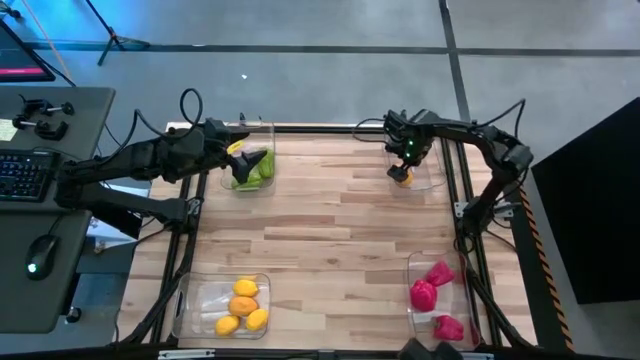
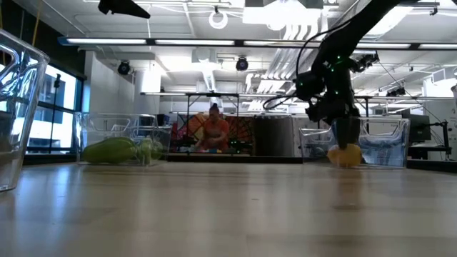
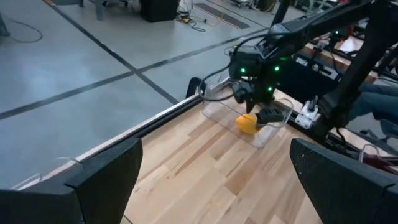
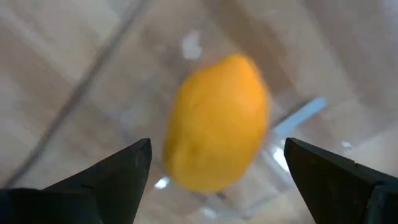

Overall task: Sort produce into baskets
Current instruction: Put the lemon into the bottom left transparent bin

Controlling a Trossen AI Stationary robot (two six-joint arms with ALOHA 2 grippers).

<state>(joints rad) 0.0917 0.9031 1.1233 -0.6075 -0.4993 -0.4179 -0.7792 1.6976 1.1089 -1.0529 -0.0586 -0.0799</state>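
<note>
An orange fruit (image 4: 216,121) lies in the clear basket (image 1: 430,178) at the far right corner of the table (image 1: 330,240), and the right gripper (image 1: 404,160) hangs just above it with its two fingers wide apart, holding nothing. The left gripper (image 1: 238,152) is over the far left basket (image 1: 262,135), where the green pieces (image 1: 255,170) lie, and its fingers are wide apart too and hold nothing. Nearer the front, the yellow and orange pieces (image 1: 242,305) sit in the left basket (image 1: 195,300) and the pink-red pieces (image 1: 432,295) sit in the right basket (image 1: 415,320).
</note>
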